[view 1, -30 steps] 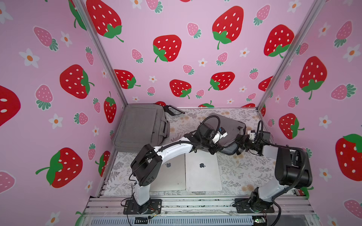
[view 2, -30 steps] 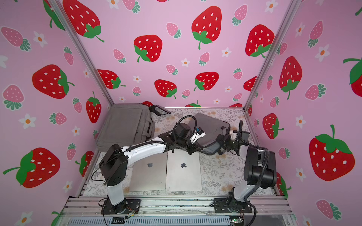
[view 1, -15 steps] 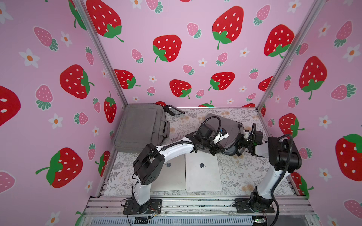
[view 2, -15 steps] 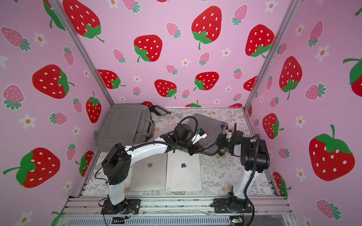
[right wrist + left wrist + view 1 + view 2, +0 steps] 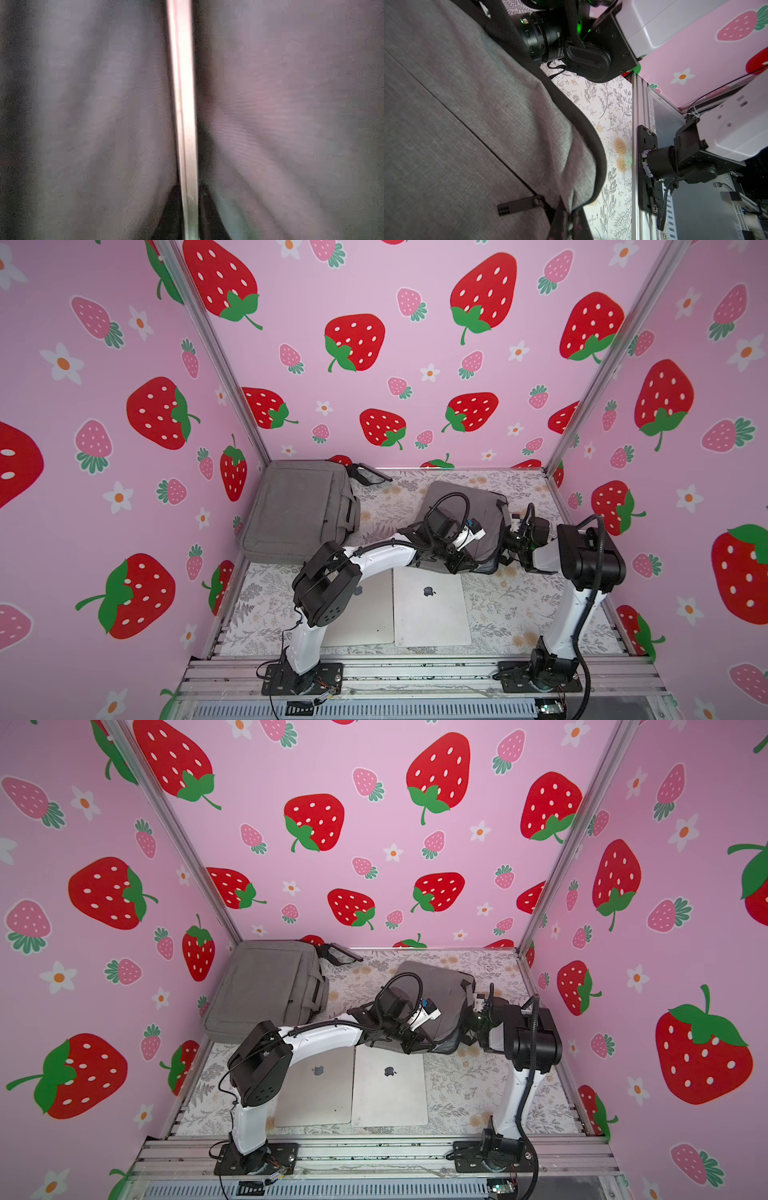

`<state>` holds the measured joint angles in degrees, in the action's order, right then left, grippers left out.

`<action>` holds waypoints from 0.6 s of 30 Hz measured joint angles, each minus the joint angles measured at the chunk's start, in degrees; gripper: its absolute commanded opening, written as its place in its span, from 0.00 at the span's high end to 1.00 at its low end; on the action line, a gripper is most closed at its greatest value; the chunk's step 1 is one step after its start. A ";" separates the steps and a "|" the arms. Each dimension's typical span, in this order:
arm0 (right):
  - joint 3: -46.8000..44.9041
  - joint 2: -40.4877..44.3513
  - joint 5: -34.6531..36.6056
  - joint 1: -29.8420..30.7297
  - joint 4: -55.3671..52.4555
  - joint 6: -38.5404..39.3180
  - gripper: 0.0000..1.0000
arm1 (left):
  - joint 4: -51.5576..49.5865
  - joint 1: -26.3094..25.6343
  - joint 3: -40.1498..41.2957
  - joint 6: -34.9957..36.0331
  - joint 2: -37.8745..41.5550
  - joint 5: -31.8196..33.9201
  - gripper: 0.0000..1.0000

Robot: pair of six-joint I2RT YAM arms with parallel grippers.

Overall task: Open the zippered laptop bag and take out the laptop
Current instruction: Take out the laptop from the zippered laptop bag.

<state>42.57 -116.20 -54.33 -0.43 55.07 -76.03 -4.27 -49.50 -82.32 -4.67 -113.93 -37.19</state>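
Your laptop bag [image 5: 486,510] sits right of centre on the tabletop [image 5: 511,601], toward the back wall, with both arms meeting at it. Your left pincer [image 5: 457,564] is at the bag's near edge. In the left wrist view its fingers [image 5: 560,220] are together on the grey fabric rim, just beside a black zip pull [image 5: 517,205].

Your right pincer [image 5: 509,541] reaches into the bag from its right side. The right wrist view looks between two blurred walls of grey cloth, where the pale thin edge of the laptop [image 5: 182,83] runs down the middle. Dark tips flank that edge closely, but with the blur you cannot tell whether they are clamped on it.

A second bag [image 5: 299,510] lies flat in the back left corner, well apart. Nearer the arm bases a silver laptop [image 5: 430,605] lies closed on the tabletop, with another laptop [image 5: 365,614] just beside it, partly under your left arm.
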 measured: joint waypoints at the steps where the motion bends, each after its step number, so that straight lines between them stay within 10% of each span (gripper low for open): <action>1: 0.22 0.00 0.00 0.15 0.11 0.31 0.93 | -0.04 0.02 0.00 -0.26 0.00 -0.44 0.75; 18: 0.48 0.96 -0.13 0.59 -2.97 4.24 1.00 | -9.40 11.72 -4.17 -5.33 6.47 10.12 0.42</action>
<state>43.05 -115.24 -54.46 0.16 52.10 -71.79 -13.67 -37.78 -86.50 -10.00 -107.46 -27.07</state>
